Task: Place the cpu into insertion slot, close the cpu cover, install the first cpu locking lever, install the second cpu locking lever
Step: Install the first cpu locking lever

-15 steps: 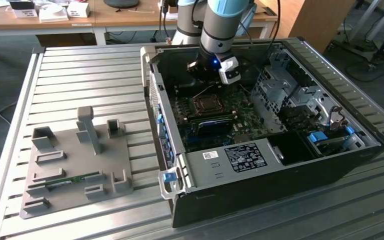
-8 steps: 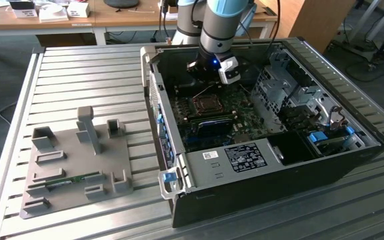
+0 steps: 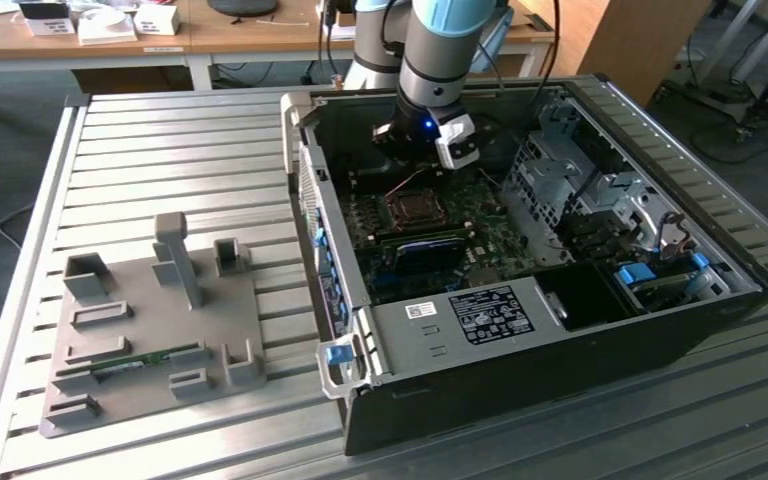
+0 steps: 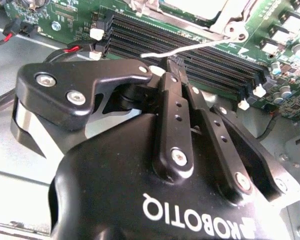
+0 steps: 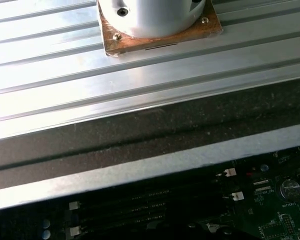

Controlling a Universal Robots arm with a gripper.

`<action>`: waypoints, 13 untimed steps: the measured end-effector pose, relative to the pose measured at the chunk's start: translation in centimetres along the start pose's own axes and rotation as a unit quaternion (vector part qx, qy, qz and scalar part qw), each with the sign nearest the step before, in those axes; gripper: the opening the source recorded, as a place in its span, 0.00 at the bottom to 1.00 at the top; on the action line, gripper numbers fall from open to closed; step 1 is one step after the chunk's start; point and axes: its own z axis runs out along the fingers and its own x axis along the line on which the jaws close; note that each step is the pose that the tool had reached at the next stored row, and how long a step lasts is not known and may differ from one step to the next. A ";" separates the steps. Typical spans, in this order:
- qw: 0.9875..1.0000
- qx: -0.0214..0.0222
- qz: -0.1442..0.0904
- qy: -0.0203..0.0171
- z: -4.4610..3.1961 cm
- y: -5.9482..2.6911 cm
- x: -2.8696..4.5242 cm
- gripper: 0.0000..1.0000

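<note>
A robot arm's gripper (image 4: pixel 176 67), fingers pressed together, reaches into an open computer case (image 3: pixel 357 410) lying on a ribbed metal table (image 3: pixel 157 150). In the second wrist view its tip sits at a thin wire locking lever (image 4: pixel 200 46) that runs across the black memory slots (image 4: pixel 140 40); it does not pinch the wire, and whether it pushes it is unclear. The narrow closed tip suits such slim stock. The insertion slot (image 3: pixel 418 210) lies centre frame in the exterior view. The cpu (image 4: pixel 190 4) appears seated under the cpu cover (image 4: pixel 229 20), at the frame's upper edge. Case walls hem the board, and the open room is above it.
</note>
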 end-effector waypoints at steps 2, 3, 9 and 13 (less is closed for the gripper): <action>1.000 0.000 0.000 0.000 -0.20 0.07 -0.01 0.11; 1.000 0.000 0.000 0.000 -0.33 0.11 -0.01 0.11; 1.000 0.000 0.000 0.000 -1.09 0.34 -0.03 0.11; 1.000 0.000 0.000 0.000 -1.19 0.18 -0.07 0.11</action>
